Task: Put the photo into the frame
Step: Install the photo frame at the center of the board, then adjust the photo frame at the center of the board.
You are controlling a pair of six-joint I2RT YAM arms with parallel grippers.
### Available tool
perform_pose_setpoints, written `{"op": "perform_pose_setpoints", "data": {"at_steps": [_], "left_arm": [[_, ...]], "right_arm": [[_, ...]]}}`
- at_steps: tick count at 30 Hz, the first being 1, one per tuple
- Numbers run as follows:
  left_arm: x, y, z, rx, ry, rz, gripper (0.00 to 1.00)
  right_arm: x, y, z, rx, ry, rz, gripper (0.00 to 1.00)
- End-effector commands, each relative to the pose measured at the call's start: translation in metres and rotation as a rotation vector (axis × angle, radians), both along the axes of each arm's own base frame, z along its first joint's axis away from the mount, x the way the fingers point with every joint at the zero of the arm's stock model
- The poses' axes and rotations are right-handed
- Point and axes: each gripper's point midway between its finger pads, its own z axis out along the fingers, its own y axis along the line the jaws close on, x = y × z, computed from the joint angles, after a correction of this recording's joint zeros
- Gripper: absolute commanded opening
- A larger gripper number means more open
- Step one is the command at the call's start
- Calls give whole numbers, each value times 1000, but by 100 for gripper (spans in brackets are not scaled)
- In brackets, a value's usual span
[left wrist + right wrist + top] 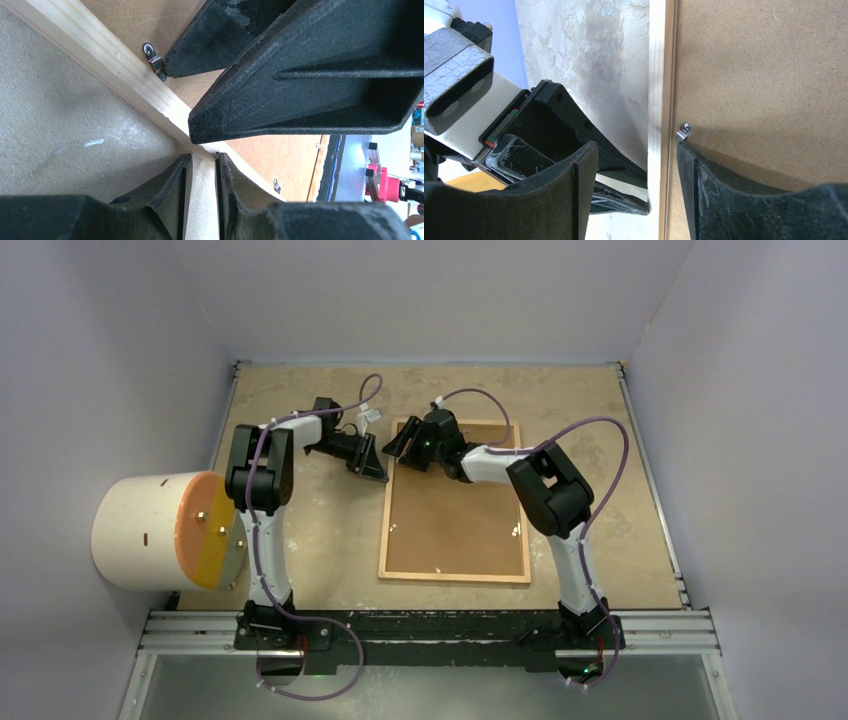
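Note:
The frame (455, 578) lies face down on the table, its light-wood moulding around a brown backing board (455, 515). The photo is hidden. My left gripper (376, 466) is at the frame's left rail. In the left wrist view its jaws (202, 161) are slightly open at the wood rail (105, 52). My right gripper (402, 440) is open at the same rail. In the right wrist view it (636, 150) straddles the left rail (656, 75), with one finger (704, 195) on the backing board by a metal clip (683, 131).
A white cylinder with an orange face (165, 530) stands at the left edge. Small metal clips (152, 57) hold the board along the rail. A metal rail (430, 632) runs along the near edge. Grey walls enclose the table.

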Motion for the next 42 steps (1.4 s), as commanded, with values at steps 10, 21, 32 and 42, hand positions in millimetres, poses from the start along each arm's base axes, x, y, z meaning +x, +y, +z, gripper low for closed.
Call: {"op": "perform_pose_setpoints", "data": {"at_steps": [10, 21, 32, 42], "left_arm": [[-21, 8, -26, 91, 33, -31, 26], [-26, 7, -28, 88, 36, -44, 26], [-30, 4, -28, 82, 40, -56, 26], [-32, 28, 16, 83, -15, -64, 29]], "right_arm": [[-5, 2, -35, 19, 127, -155, 60], [1, 2, -18, 37, 85, -309, 62], [-4, 28, -19, 125, 123, -310, 61], [-20, 19, 44, 53, 6, -43, 76]]}}
